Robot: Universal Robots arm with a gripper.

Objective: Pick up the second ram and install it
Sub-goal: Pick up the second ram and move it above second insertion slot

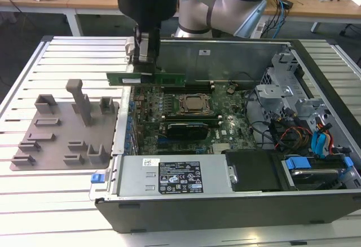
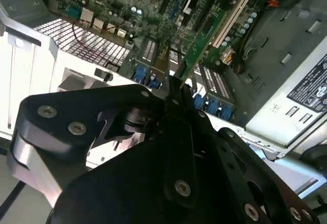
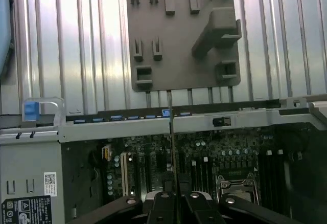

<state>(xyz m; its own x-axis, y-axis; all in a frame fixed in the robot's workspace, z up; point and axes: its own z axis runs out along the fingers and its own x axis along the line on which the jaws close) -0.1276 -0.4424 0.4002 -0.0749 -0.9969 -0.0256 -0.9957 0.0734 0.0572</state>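
The second ram (image 1: pixel 148 78) is a long green stick, held level above the far edge of the motherboard (image 1: pixel 186 120) on the exterior view's left side of the open computer case. My gripper (image 1: pixel 144 65) hangs straight down and is shut on the stick's top edge. In both wrist views the ram appears edge-on: a thin green strip (image 2: pixel 198 44) running out from my gripper (image 2: pixel 171 83) over the board, and a thin vertical line (image 3: pixel 171 132) rising from my gripper (image 3: pixel 177 196) across the case wall.
A grey fixture plate (image 1: pixel 59 145) with upright blocks lies on the slatted table at the exterior view's left, beside the case. Inside the case are the processor socket (image 1: pixel 194 105), a power supply (image 1: pixel 169 176) at the front, and a drive cage with cables (image 1: pixel 304 128).
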